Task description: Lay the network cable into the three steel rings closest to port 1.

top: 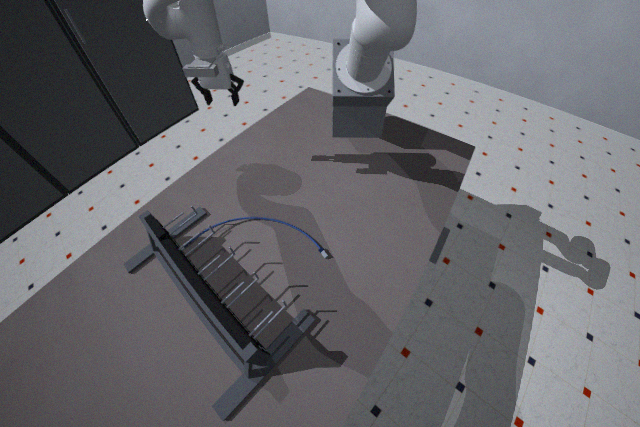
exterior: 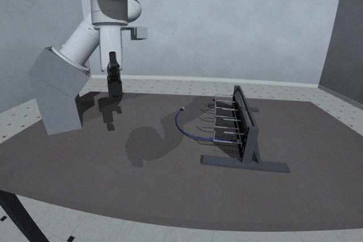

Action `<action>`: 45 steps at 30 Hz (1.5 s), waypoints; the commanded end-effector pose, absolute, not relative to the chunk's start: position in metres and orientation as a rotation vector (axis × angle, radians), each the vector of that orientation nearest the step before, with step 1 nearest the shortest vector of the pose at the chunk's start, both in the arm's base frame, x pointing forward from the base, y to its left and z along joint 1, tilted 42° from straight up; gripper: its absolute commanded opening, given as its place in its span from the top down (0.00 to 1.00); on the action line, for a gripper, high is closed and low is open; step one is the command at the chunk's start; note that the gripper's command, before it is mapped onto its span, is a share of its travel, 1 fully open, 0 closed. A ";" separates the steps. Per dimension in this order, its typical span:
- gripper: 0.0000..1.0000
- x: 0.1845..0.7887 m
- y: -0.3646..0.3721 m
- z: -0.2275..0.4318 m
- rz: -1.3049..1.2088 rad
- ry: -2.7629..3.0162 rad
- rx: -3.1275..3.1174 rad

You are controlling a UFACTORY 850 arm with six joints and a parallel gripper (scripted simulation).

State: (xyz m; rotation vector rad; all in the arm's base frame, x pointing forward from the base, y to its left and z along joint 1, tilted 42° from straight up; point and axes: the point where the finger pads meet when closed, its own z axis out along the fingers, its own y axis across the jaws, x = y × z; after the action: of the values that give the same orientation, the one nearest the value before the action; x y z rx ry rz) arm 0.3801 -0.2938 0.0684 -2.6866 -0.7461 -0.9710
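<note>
A blue network cable [top: 258, 223] curves over the dark mat from one end of the port rack [top: 206, 277] to a loose grey plug [top: 324, 253]. In the exterior view the cable [exterior: 183, 128] runs from the rack's near end [exterior: 240, 128] and arcs up to its plug [exterior: 182, 108]. Steel rings on thin rods stick out of the rack's face [top: 242, 277]. My gripper [top: 219, 93] is open and empty. It hangs high in the air, far from the cable and the rack. It shows side-on in the exterior view [exterior: 114, 93].
The arm's grey pedestal base [top: 361, 96] stands at the far edge of the mat. Tall dark cabinets [top: 67, 65] line the left wall. The rack rests on two long grey feet [exterior: 244, 163].
</note>
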 end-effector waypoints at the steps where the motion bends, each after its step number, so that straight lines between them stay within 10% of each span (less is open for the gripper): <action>1: 0.00 0.404 -0.272 0.081 -0.987 -0.858 -2.688; 45: 0.00 0.488 0.014 0.182 -1.128 -1.922 -2.315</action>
State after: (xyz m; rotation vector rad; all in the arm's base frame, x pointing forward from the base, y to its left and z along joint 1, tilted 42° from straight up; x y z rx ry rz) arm 0.4887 -0.0187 0.1709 -2.3681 -1.8159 -1.1055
